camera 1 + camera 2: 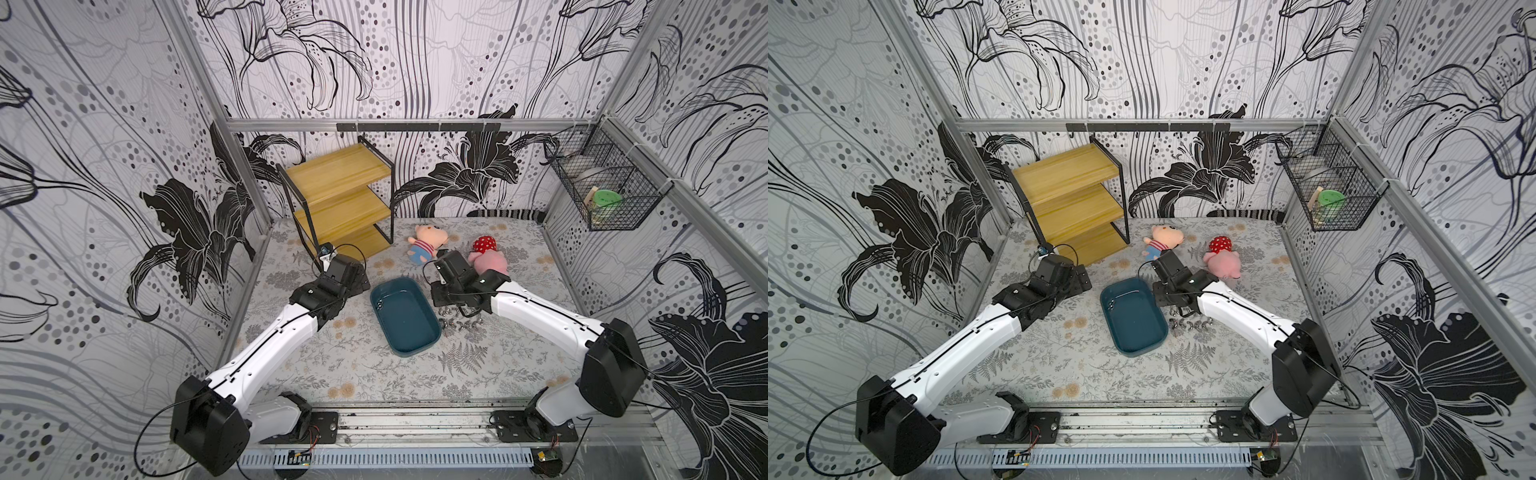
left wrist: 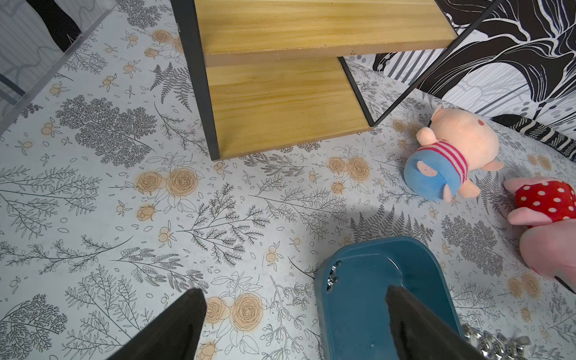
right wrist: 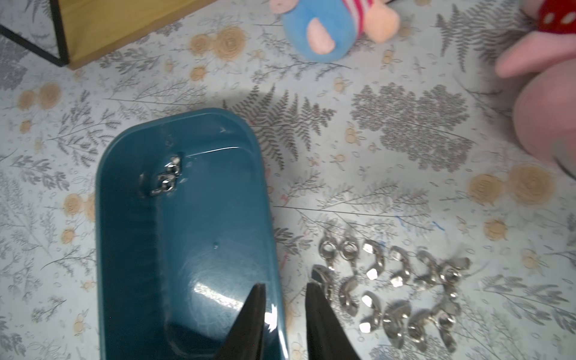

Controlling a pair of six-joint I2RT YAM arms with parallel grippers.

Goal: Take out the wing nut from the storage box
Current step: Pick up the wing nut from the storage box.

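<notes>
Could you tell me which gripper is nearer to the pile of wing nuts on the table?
Right. The right gripper hangs beside the pile of wing nuts; the left gripper is left of the storage box.

Left arm (image 1: 266, 345) stretches forward on the left of the storage box (image 1: 411, 332). Left hand (image 2: 294, 290) sits just left of the box's far end, raised, fingers wide apart, empty. Right arm (image 1: 540, 316) reaches in from the box's right, wrist bent down. Right hand (image 3: 285, 284) is raised at the box's right rim, fingers a narrow gap apart, nothing between them.
</notes>
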